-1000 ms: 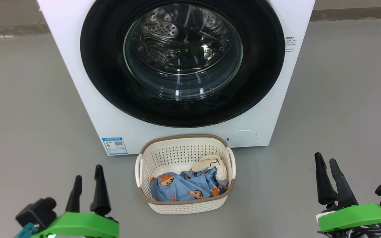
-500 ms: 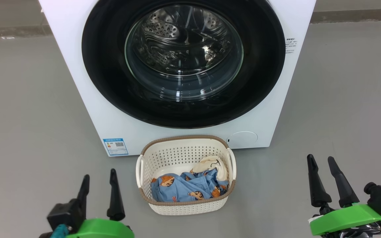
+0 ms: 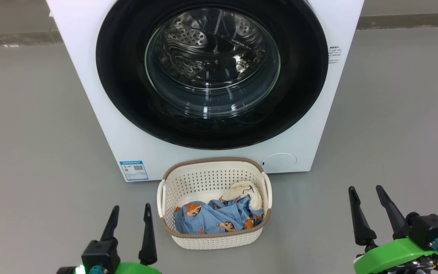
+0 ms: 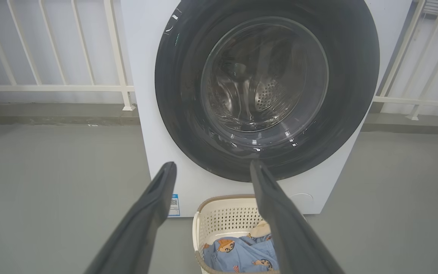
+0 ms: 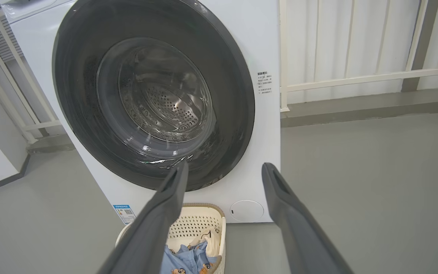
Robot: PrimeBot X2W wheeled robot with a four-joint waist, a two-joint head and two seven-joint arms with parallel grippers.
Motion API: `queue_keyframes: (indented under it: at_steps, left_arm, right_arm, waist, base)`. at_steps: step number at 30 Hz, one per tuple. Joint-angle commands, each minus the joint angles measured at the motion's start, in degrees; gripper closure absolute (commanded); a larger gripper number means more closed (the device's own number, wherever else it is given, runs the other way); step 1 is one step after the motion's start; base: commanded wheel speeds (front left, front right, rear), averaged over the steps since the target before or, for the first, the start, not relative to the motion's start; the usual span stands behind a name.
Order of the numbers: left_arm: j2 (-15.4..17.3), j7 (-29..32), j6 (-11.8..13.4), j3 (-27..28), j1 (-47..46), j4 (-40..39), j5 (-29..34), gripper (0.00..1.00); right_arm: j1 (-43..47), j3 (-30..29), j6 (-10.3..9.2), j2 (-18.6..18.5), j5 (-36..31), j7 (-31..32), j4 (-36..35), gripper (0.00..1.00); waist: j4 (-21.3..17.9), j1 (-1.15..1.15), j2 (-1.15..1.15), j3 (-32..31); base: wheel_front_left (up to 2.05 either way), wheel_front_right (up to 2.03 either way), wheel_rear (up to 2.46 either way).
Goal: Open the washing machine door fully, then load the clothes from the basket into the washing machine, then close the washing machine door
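Standing shut at upper centre of the head view, the washing machine door (image 3: 127, 99) fronts the white washing machine (image 3: 139, 152). Below it at lower centre, the basket (image 3: 219, 240) sits on the grey floor (image 3: 32, 152) just before the machine, the clothes (image 3: 211, 220) heaped inside. At lower left the left gripper (image 3: 130, 208) and at lower right the right gripper (image 3: 365, 189) hang spread open and empty, flanking the basket.

Washing machine (image 3: 86, 68) was white, its door (image 3: 120, 87) ring glossy black; basket (image 3: 203, 180) cream, perforated, brown-rimmed; clothes (image 3: 207, 220) light blue, orange-brown cartoon print.
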Motion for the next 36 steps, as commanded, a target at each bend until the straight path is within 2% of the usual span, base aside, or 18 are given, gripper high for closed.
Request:
queue_keyframes:
  at_steps: [1,13,20,36]
  left_arm:
    - [0.5,-1.0,0.5,1.3,-2.1,-1.1,1.5,0.0]
    - [-0.1,-3.2,0.2,1.0,-2.1,2.5,5.8,0.0]
    - [-0.2,-3.3,-0.7,1.4,-2.0,3.1,4.4,0.0]
    - [-0.2,-3.3,-0.4,0.8,-1.8,3.7,2.8,0.0]
  right_arm:
    - [-2.5,1.1,0.62,-0.6,-1.8,-0.1,-1.3,0.0]
    - [-3.2,1.2,0.72,-0.7,-11.4,-1.2,-0.9,0.0]
    - [-3.1,1.1,0.73,-0.7,-11.0,-1.3,-0.7,0.0]
    - [-3.0,1.1,0.73,-0.7,-10.0,-1.3,-0.3,0.0]
  waist:
    - [0.0,0.0,0.0,0.0]
    - [-0.2,0.0,0.0,-0.4]
    - [-0.2,0.0,0.0,-0.6]
    - [-0.4,0.0,0.0,-0.8]
  base:
    - [0.0,0.0,0.0]
    - [0.0,0.0,0.0]
    - [0.0,0.0,0.0]
    - [0.0,0.0,0.0]
